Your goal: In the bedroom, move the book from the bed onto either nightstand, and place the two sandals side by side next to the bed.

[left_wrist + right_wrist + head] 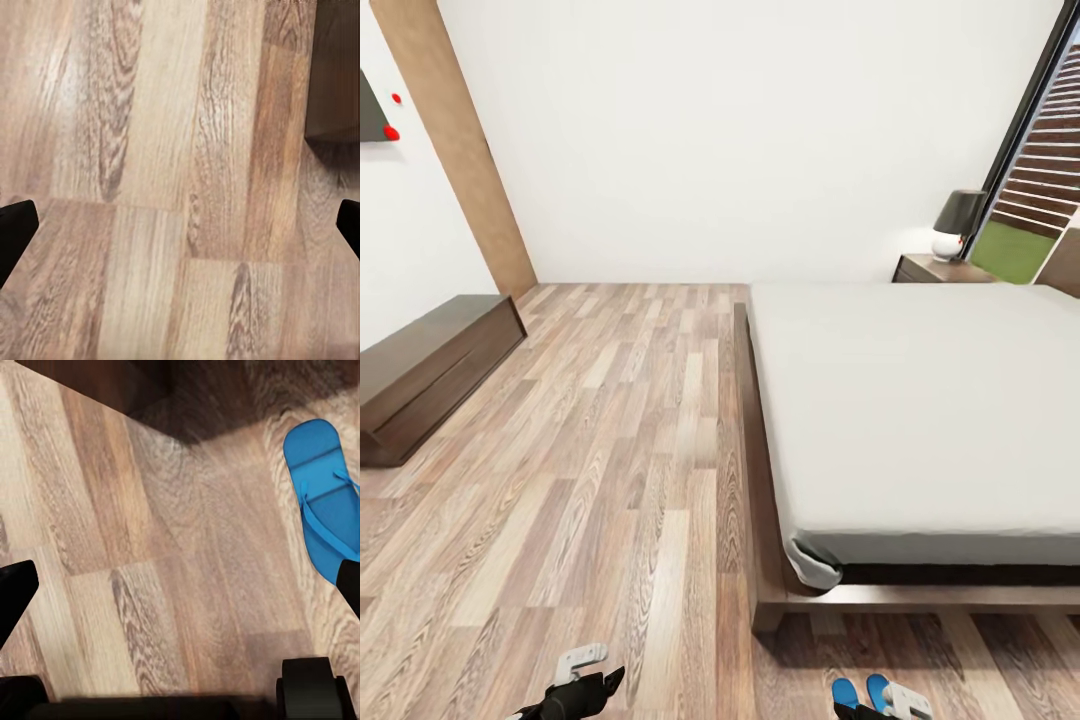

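Observation:
The bed has a flat light-grey mattress on a dark wood frame, and no book shows on the part I see. Beyond its far side stands a nightstand carrying a lamp. Two blue sandals lie close together on the floor before the bed's near corner. My right gripper hangs open well above the floor, to the left of them, and its wrist view has one sandal beside a fingertip. Over bare planks, my left gripper is open with nothing between its fingers.
A long low dark sideboard runs along the left wall. Wood-plank floor stretches wide between it and the bed. A tall black-framed window is at the far right. The bed frame's dark edge lies close to the right gripper.

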Robot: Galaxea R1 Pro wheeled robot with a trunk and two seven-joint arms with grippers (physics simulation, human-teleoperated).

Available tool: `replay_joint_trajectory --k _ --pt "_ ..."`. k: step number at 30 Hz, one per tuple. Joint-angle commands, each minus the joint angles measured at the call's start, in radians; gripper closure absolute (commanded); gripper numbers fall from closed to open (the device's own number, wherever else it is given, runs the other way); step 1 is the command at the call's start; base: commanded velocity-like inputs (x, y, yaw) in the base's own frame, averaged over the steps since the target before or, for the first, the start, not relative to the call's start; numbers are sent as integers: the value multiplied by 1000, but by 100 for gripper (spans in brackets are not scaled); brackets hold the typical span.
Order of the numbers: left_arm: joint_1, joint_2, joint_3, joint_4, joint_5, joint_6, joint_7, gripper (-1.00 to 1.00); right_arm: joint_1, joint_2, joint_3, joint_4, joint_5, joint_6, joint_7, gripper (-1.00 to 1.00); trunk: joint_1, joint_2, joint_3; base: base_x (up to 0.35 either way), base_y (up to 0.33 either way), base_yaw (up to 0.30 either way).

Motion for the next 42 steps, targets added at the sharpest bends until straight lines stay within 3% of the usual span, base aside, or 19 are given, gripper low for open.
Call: replay_joint_trajectory --k 1,27,42 --pt "-1 0 2 1 5 -1 -5 -100 0 0 -5 1 -5 2 5 -100 -4 7 2 0 0 0" --pt "-1 0 2 1 5 -1 -5 -100 0 0 -4 1 -6 2 5 -100 -104 189 84 0 0 0" --pt "0 0 2 1 6 -1 -5 -100 0 1 -3 1 -5 2 5 -100 -104 189 84 0 0 -54"
